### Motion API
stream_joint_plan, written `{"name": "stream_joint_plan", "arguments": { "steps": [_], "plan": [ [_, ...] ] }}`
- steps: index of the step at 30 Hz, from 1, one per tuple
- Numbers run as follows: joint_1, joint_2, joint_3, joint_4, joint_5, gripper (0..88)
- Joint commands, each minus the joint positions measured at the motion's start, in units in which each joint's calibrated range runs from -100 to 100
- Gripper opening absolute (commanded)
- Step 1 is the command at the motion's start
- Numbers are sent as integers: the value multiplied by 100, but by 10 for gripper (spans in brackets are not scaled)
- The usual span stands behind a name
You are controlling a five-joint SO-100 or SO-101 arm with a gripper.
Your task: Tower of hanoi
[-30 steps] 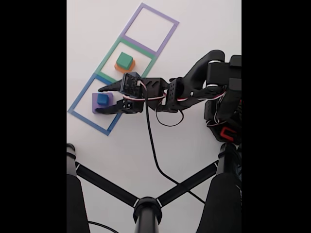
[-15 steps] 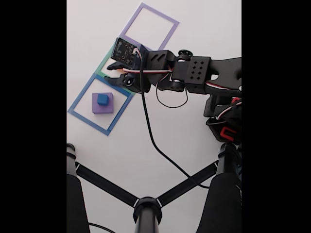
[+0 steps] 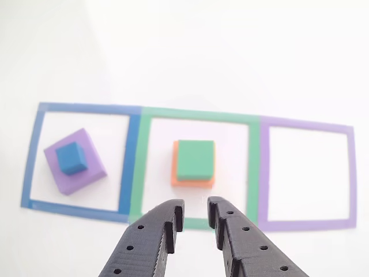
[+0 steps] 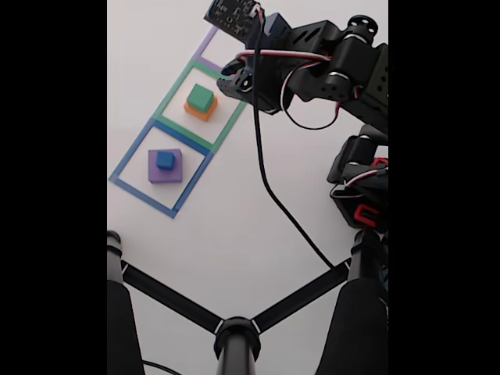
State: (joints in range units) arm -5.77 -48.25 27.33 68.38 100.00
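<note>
hand (image 3: 196,212) empty — near green block (image 3: 195,160), apart

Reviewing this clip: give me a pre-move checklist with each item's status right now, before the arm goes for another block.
1. Gripper empty: ok, nothing between the jaws.
2. Jaws open wide enough for the green block: not ok, only a narrow gap.
3. Green block seated on the orange block inside the green tape square: ok.
4. Blue block on the purple block in the blue tape square: ok, both rotated.
5. Purple tape square free: ok.
</note>
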Motion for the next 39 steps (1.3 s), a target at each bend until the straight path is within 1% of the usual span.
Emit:
{"name": "stream_joint_plan", "arguments": {
  "steps": [1, 4, 6, 10, 13, 16, 21, 22, 26, 31, 34, 39],
  "plan": [
    [207, -183, -975, 791, 0, 5],
    [268, -231, -1156, 1001, 0, 10],
    [284, -287, -1147, 1009, 0, 35],
    [398, -392, -875, 928, 0, 144],
    [528, -464, -275, 459, 0, 236],
    [703, -600, 579, -351, 0, 287],
    [985, -672, 2079, -1856, 0, 321],
    [1008, -672, 2415, -2237, 0, 325],
    [1061, -552, 3832, -4389, 0, 347],
    [886, -95, 4550, -5935, 0, 351],
    [810, 562, 4814, -7125, 0, 352],
    [825, 1580, 4986, -8477, 0, 351]
  ]
}}
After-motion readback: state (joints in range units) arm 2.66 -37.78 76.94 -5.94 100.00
